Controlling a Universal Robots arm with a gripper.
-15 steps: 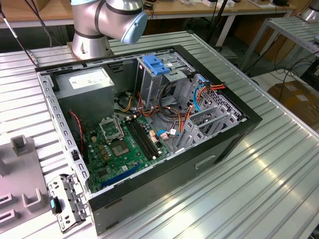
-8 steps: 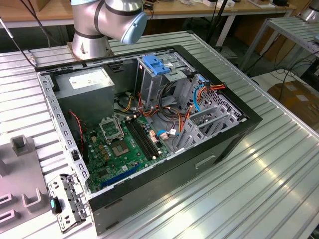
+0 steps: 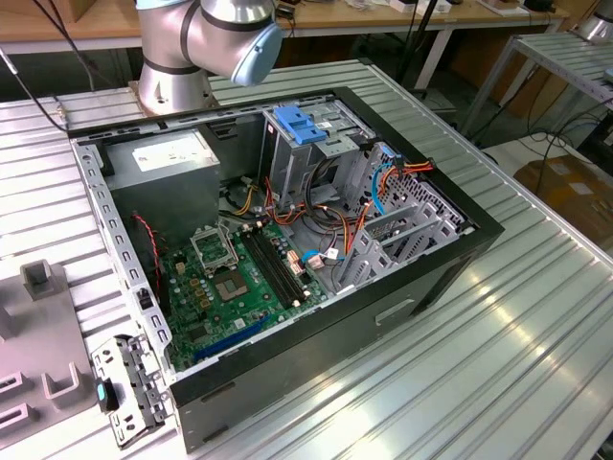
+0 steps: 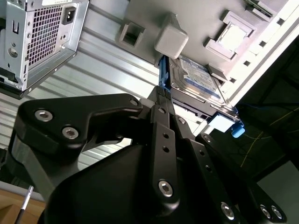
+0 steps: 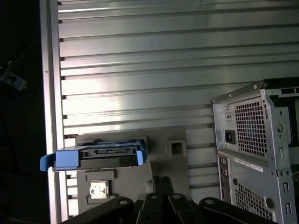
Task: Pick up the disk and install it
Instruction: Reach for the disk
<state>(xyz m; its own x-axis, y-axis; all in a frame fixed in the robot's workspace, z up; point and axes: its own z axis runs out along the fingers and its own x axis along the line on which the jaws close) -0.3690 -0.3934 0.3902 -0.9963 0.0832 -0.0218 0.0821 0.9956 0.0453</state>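
The disk [image 4: 198, 77] is a silver-grey drive with a white and blue label in a blue plastic carrier. It rests on a grey fixture plate [image 4: 196, 18] by the table's edge. In the first wrist view the disk [image 5: 96, 157] is seen edge-on, its blue carrier tabs sticking out at both ends. My gripper [image 4: 162, 100] is black and reaches toward the carrier's blue edge, still well above it. In the first wrist view the gripper [image 5: 161, 186] sits short of the disk. It does not touch the carrier.
An open computer case [image 3: 287, 240] lies on the ribbed metal table [image 3: 498, 364], with a green motherboard, cables and a drive cage under a light-blue latch plate [image 3: 300, 125]. The case's rear panel [image 5: 257, 154] stands beside the fixture plate [image 3: 38, 335]. The arm's base [image 3: 182, 57] stands behind the case.
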